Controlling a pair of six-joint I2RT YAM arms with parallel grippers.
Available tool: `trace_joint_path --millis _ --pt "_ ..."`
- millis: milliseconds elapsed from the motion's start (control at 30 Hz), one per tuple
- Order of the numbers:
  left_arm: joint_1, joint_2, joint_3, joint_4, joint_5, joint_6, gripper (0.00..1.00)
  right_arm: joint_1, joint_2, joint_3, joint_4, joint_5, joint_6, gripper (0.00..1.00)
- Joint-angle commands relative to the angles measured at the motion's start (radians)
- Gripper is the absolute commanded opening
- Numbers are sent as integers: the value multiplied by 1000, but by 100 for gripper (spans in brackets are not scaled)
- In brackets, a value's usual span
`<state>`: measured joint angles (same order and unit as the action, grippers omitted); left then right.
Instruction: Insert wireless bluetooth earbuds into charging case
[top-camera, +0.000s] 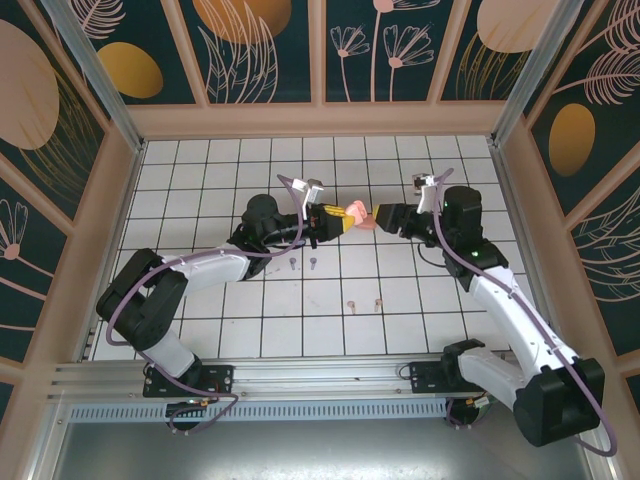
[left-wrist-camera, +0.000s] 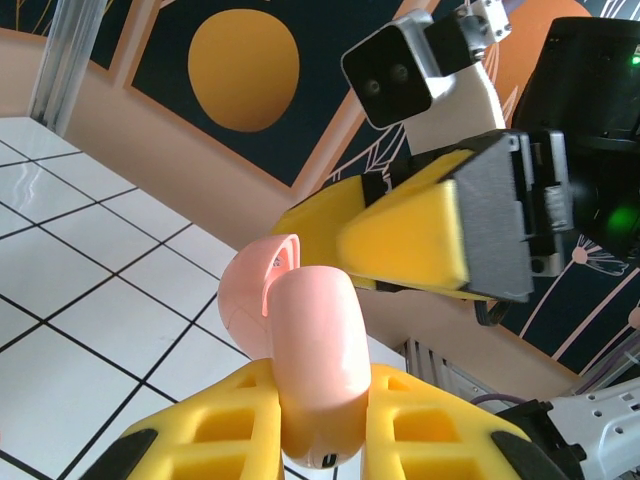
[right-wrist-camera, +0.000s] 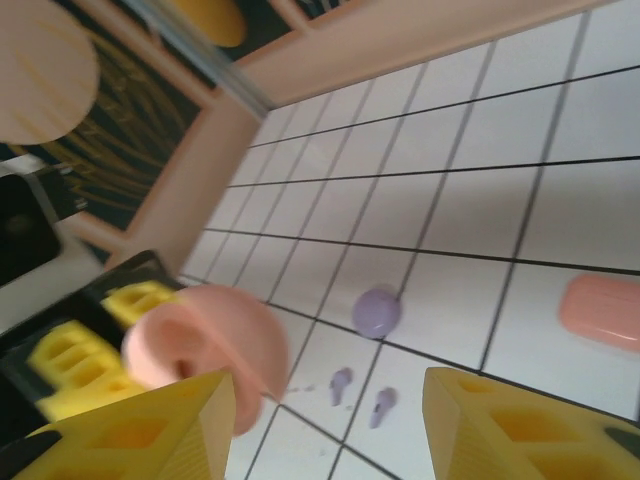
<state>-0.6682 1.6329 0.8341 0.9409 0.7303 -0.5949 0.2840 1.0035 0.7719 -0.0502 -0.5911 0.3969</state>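
Yellow fingers (left-wrist-camera: 215, 435) of the left gripper (left-wrist-camera: 320, 410) sit right up at the lens, clamped hard on the pink charging case (left-wrist-camera: 315, 350) and pinching its body from both sides. The lid (left-wrist-camera: 255, 285) is flipped open, and the case hangs in the air above the white tiles (top-camera: 200, 170).

From above, the pink charging case (top-camera: 358, 213) sits dead centre between the two arms. The left gripper (top-camera: 335, 218) has it on one side, and the right gripper (top-camera: 385, 215) comes in from the other. That right gripper (right-wrist-camera: 335, 425) has its jaws about half open. One finger is just beside the open lid, and I can't tell whether it's touching.

Down on the tiles, two lilac earbuds (top-camera: 291, 265) lie side by side, below the case and toward the left arm. Two salmon earbuds (top-camera: 351, 303) lie as a pair nearer the arm bases, almost straight under the case.

Past the lilac pair (right-wrist-camera: 340, 385) on the right wrist camera, a small lilac case (right-wrist-camera: 376, 312) rests closed. A salmon-pink case (right-wrist-camera: 600, 310) lies well off to its right.
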Motion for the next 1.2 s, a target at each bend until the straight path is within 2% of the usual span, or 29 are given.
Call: trace_joint_path --millis 0,300,700,967,1167 --pt "-3 -6 2 59 26 -1 0 14 5 6 26 -99 -27 53" --pt "-3 -5 6 62 31 -6 0 53 67 20 55 -75 -23 50" --pt "-4 -7 7 69 41 -14 0 53 118 36 73 -10 -19 42" --pt "-3 -7 8 70 55 -16 0 53 116 42 64 -68 -58 41" --pt "-4 -4 18 74 108 -23 0 51 116 69 17 -140 -121 38"
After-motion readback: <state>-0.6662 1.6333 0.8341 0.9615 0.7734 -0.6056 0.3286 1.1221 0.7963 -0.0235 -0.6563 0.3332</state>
